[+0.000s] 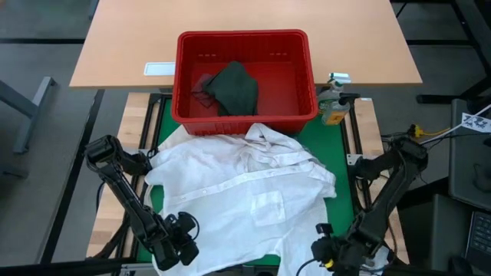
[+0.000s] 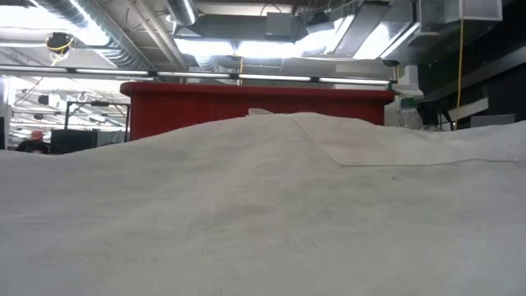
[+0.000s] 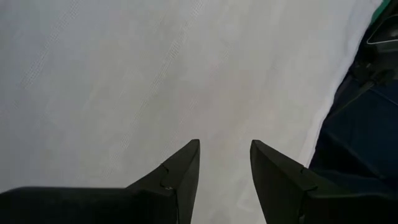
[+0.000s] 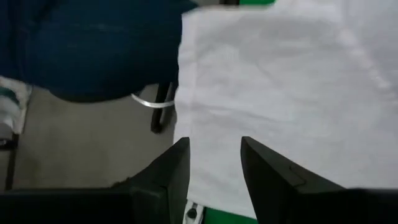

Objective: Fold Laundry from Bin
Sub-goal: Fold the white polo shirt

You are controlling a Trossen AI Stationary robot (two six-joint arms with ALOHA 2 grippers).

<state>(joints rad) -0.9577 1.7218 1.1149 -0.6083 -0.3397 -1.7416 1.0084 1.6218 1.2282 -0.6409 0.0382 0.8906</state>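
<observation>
A large white shirt (image 1: 245,195) lies spread and rumpled on the green mat (image 1: 343,153), just in front of the red bin (image 1: 244,115). In the low view the shirt (image 2: 263,205) fills the foreground and hides all but the top of the bin (image 2: 205,103). A dark green-grey top (image 1: 234,88) lies crumpled on the bin's floor. My left gripper (image 1: 180,244) (image 3: 225,152) stands open over the shirt's near left part. My right gripper (image 1: 328,253) (image 4: 213,149) stands open over the shirt's near right edge (image 4: 186,112). Nothing lies between either pair of fingers.
A yellowish bottle (image 1: 333,106) stands just right of the bin. The bin's far half sits on a tan tabletop (image 1: 245,19), which also bears a white label (image 1: 159,69). Past the table's near edge is something dark blue (image 4: 93,50) and the floor.
</observation>
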